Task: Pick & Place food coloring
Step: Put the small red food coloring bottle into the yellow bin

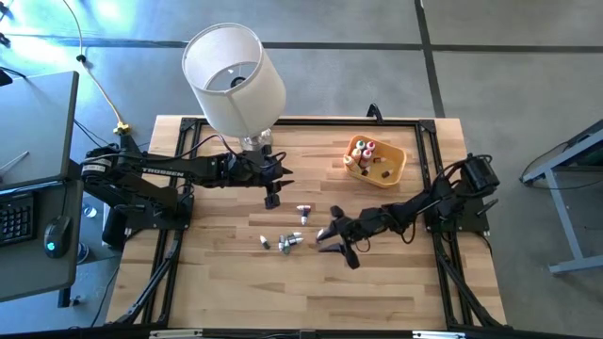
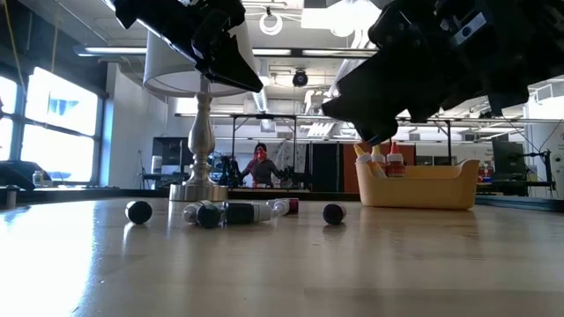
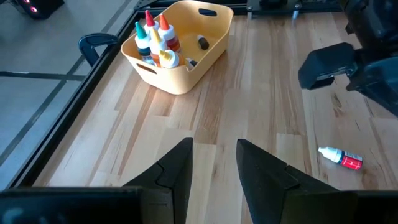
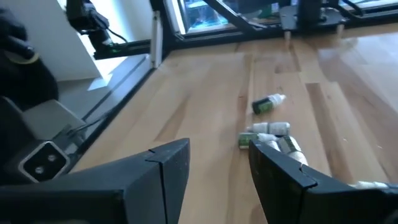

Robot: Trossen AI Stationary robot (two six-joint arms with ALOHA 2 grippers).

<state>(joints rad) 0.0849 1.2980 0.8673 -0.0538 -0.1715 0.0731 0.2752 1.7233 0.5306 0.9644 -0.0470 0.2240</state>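
— At table centre, what? Loose food coloring bottles lying flat in a cluster, one red-labelled bottle apart at about one o'clock from them.

— And toward two o'clock? More bottles standing in the orange bowl.

— Right gripper? Just at three o'clock of the cluster, above the wood, fingers parted, holding nothing.

— Left gripper? Near the lamp base, fingers slightly apart, empty.
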